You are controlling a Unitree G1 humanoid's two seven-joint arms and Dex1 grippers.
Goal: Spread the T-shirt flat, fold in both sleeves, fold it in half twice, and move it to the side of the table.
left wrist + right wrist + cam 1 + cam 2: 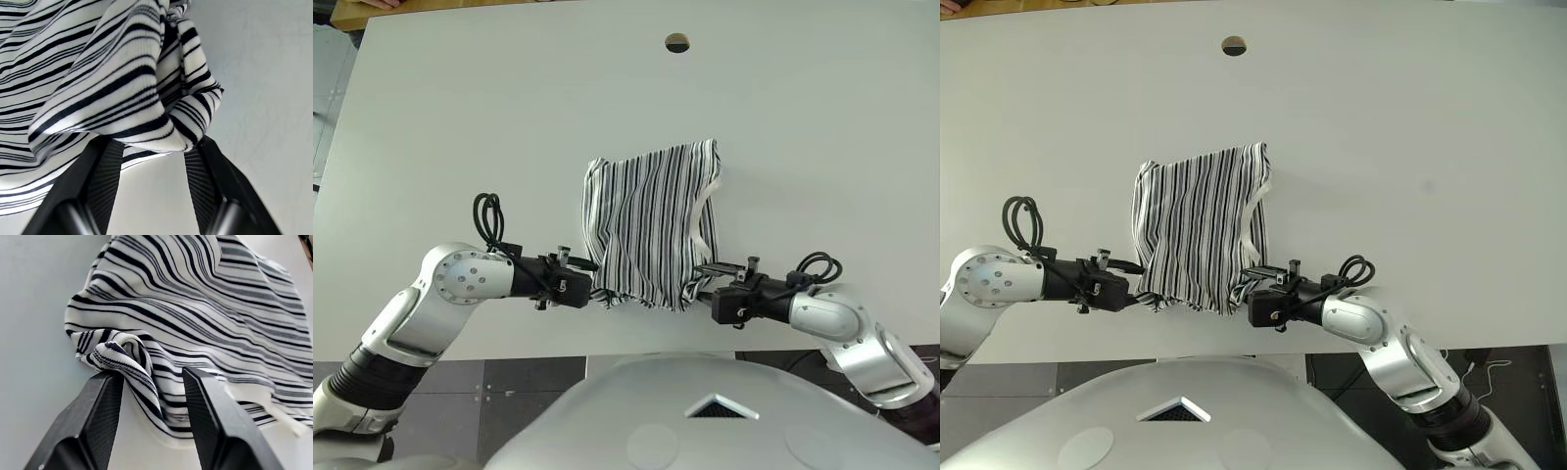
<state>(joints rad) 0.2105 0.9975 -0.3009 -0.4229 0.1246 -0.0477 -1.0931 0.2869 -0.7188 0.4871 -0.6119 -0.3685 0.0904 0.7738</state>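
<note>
A black-and-white striped T-shirt (651, 220) lies bunched and partly folded on the white table (460, 147), near the front edge. My left gripper (595, 291) is at its near left corner. In the left wrist view, a thick fold of the striped cloth (161, 122) sits pinched between the two black fingers (105, 171). My right gripper (702, 287) is at the near right corner. There a curled corner of the T-shirt (115, 355) lies between its fingers (203, 401), pressed against one of them. The shirt's near edge is drawn up toward both grippers.
A round cable hole (676, 43) sits in the table far behind the shirt. The table's front edge (558, 354) runs just below both grippers. Bare tabletop extends to the left, right and back of the shirt.
</note>
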